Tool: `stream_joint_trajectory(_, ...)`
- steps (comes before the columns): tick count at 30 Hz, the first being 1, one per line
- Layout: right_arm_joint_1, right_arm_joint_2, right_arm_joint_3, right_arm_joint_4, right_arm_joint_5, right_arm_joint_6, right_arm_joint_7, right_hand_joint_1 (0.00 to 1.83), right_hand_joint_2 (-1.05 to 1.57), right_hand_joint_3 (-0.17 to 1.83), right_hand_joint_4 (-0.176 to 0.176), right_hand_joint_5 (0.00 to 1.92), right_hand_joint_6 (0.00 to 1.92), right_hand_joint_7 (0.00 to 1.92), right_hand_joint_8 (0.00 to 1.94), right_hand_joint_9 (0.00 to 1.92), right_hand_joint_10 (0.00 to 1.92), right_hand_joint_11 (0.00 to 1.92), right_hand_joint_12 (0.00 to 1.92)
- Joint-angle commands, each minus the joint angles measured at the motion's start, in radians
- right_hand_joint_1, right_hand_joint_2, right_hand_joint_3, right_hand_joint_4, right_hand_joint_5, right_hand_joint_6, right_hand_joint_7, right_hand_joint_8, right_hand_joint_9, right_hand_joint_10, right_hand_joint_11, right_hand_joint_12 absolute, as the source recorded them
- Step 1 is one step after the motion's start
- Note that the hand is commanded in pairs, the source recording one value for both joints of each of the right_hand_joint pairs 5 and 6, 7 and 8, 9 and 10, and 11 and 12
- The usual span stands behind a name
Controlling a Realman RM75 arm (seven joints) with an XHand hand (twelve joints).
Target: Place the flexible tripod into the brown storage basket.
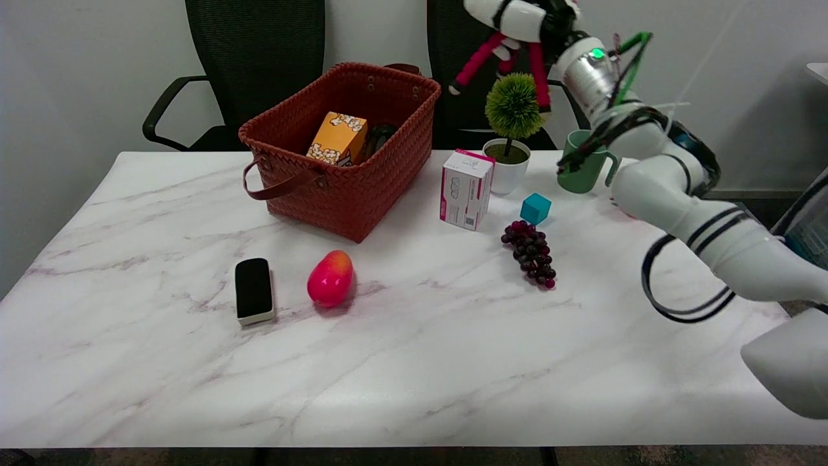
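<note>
My right hand [521, 16] is high at the top of the head view, above the small potted plant [513, 129]. It grips the flexible tripod [501, 61], whose pink legs with black tips hang down and splay to the left. The brown woven basket [343, 152] stands at the back middle-left of the table, to the left of and below the hand. Inside the basket lies an orange popcorn box [337, 139] and something dark behind it. The hand's upper part is cut off by the picture's top edge.
A white and pink carton [466, 189], a teal cube [535, 208], purple grapes [532, 254] and a green mug [582, 169] sit below the arm. A red mango [330, 278] and a black eraser [253, 290] lie nearer the front. Two black chairs stand behind the table.
</note>
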Motion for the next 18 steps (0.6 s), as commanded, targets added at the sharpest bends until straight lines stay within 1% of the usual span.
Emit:
stream_joint_trajectory(1,0.387,-0.292,-0.288,-0.128,0.052,-0.332,0.023,1.09,1.57,0.33,0.0,1.92,1.92,1.92,1.92,1.85,1.85,1.73,1.73)
stream_joint_trajectory(3,0.432,-0.383,-0.335,-0.253,0.058,-0.324,0.011,1.09,1.57,0.33,0.0,1.92,1.92,1.92,1.92,1.85,1.85,1.73,1.73)
stream_joint_trajectory(4,0.443,-0.404,-0.347,-0.283,0.066,-0.321,0.011,1.09,1.57,0.33,0.0,1.92,1.92,1.92,1.92,1.85,1.85,1.73,1.73)
stream_joint_trajectory(5,0.457,-0.446,-0.363,-0.338,0.08,-0.318,0.011,1.09,1.57,0.33,0.0,1.92,1.92,1.92,1.92,1.85,1.85,1.73,1.73)
stream_joint_trajectory(6,0.453,-0.483,-0.349,-0.404,0.084,-0.311,-0.002,1.09,1.57,0.33,0.0,1.92,1.92,1.92,1.92,1.85,1.85,1.73,1.73)
stream_joint_trajectory(7,0.461,-0.506,-0.363,-0.421,0.085,-0.308,0.01,1.09,1.57,0.33,0.0,1.92,1.92,1.92,1.92,1.85,1.85,1.73,1.73)
stream_joint_trajectory(9,0.47,-0.58,-0.356,-0.516,0.086,-0.285,0.011,1.09,1.57,0.33,0.0,1.92,1.92,1.92,1.92,1.85,1.85,1.73,1.73)
stream_joint_trajectory(18,0.562,-0.755,-0.35,-0.794,0.088,-0.296,0.011,1.09,1.57,0.32,0.0,1.92,1.92,1.92,1.92,1.85,1.85,1.73,1.73)
